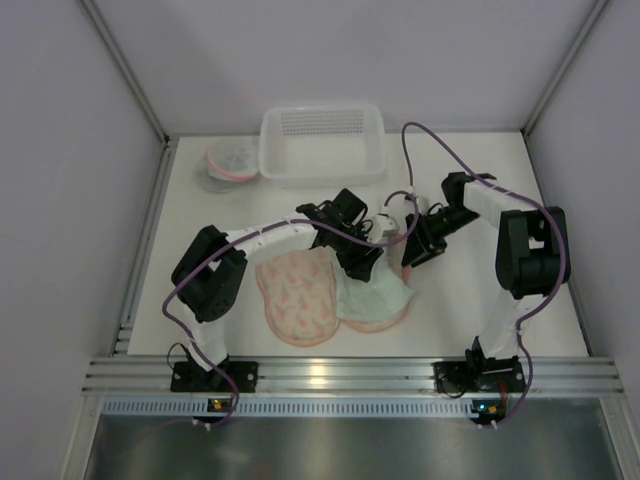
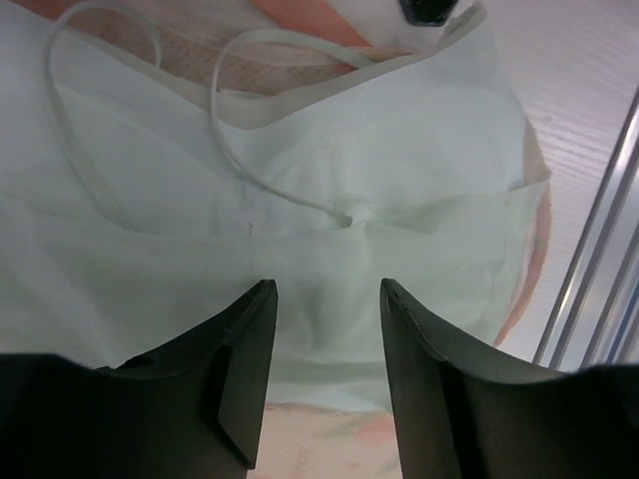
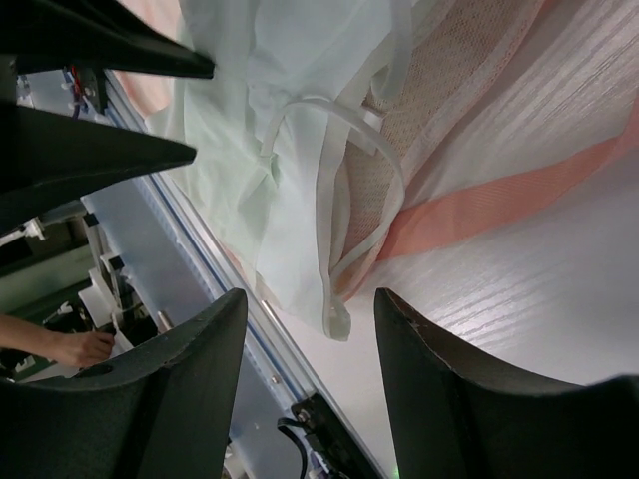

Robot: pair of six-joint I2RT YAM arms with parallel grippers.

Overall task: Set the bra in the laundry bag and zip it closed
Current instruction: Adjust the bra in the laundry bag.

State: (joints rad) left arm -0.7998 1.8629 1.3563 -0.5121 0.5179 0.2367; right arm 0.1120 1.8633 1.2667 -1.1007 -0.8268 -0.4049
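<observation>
The pale mint bra [image 1: 376, 297] lies crumpled on the right half of the pink patterned laundry bag [image 1: 295, 297], which is spread open flat on the table. In the left wrist view the bra [image 2: 300, 200] fills the frame with its thin straps [image 2: 230, 150] looped on top. My left gripper [image 2: 324, 284] hovers open just above it, nothing between its fingers. My right gripper [image 3: 310, 294] is also open and empty, beside the bra's hanging edge [image 3: 334, 319] and the bag's mesh and pink trim [image 3: 479, 205]. From above, the left gripper [image 1: 362, 264] and right gripper [image 1: 409, 262] stand close together at the bra's far edge.
A white plastic basket [image 1: 322, 146] stands at the back centre. A small round mesh item with a pink rim [image 1: 230, 165] lies to its left. An aluminium rail [image 1: 350, 375] runs along the table's near edge, close to the bag.
</observation>
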